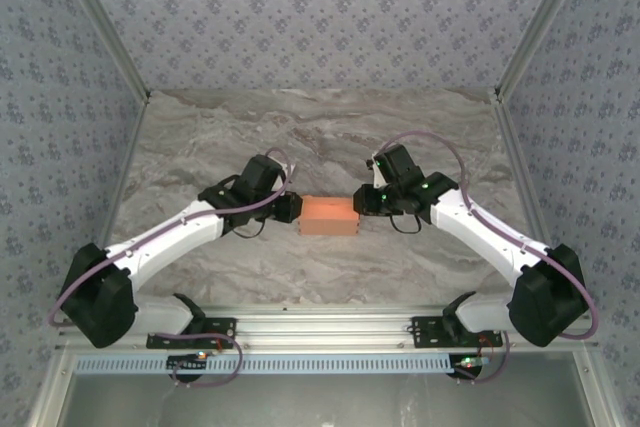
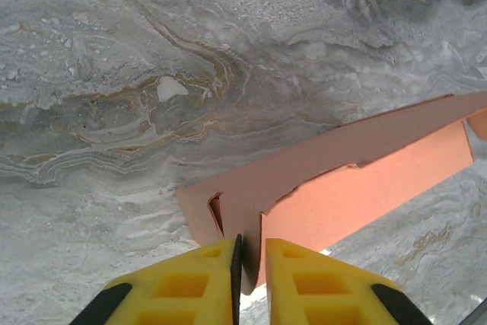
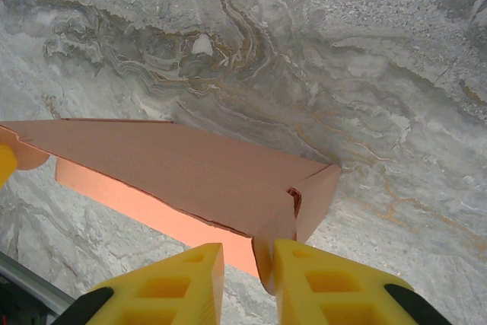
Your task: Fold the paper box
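Observation:
The paper box [image 1: 328, 215] is a salmon-orange cardboard piece lying mid-table between both arms. My left gripper [image 1: 292, 209] is at its left end. In the left wrist view the box [image 2: 365, 180] stretches away to the right, and one end flap stands between the yellow fingers [image 2: 190, 279]; the gripper [image 2: 251, 253] is closing on that flap. My right gripper [image 1: 362, 202] is at the box's right end. In the right wrist view the box [image 3: 175, 169] has an end flap resting against the right finger [image 3: 319, 279], while the gripper [image 3: 249, 260] still shows a gap on the other side.
The marble table [image 1: 320, 137] has patterned walls at the back and both sides. An aluminium rail [image 1: 320, 325] with the arm bases runs along the near edge. Bare marble lies behind and in front of the box.

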Robot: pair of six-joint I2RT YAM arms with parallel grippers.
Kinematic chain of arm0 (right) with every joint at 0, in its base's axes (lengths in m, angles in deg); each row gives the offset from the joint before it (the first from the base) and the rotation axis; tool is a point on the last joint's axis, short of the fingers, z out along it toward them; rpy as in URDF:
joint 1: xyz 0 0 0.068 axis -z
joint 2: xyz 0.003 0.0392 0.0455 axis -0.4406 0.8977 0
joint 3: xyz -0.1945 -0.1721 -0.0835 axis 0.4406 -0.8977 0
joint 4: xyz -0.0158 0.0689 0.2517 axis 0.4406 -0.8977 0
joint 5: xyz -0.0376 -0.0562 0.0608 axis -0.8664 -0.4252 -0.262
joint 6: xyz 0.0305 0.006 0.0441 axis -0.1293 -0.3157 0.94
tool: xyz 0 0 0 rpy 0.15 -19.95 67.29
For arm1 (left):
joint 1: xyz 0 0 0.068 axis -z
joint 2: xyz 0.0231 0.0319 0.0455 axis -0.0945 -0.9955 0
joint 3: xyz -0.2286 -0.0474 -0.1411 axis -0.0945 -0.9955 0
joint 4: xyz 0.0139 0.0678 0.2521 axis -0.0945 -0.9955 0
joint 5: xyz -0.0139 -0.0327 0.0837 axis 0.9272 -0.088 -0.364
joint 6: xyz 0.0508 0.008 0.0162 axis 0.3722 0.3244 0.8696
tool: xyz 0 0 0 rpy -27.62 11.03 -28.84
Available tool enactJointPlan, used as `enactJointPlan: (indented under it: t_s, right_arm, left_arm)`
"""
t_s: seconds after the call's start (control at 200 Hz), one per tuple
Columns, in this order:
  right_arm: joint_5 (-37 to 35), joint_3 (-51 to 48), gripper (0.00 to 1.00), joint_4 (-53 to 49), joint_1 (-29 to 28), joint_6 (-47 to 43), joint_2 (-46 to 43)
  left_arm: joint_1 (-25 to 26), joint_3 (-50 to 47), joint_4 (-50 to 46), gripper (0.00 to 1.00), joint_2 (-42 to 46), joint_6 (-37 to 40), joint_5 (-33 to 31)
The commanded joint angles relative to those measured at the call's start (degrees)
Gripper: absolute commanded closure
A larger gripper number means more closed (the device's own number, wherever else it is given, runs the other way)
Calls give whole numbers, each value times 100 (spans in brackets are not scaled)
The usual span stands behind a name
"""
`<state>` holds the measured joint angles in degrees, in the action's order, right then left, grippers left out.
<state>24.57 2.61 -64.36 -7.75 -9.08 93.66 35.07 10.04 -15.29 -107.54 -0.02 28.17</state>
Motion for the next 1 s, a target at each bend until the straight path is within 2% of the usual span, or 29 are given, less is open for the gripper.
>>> enactJointPlan:
  t_s: [0.0, 0.635, 0.994]
  right_arm:
    - [-83, 119, 77, -54, -50, 176, 85]
    - [-331, -55, 86, 0, -186, 195, 77]
    - [-674, -510, 86, 329, -442, 205, -203]
  left_arm:
    - [29, 247, 26, 86, -74, -17, 178]
    - [164, 10, 207, 99, -268, -201, 13]
    - [461, -486, 636, 100, -203, -409, -700]
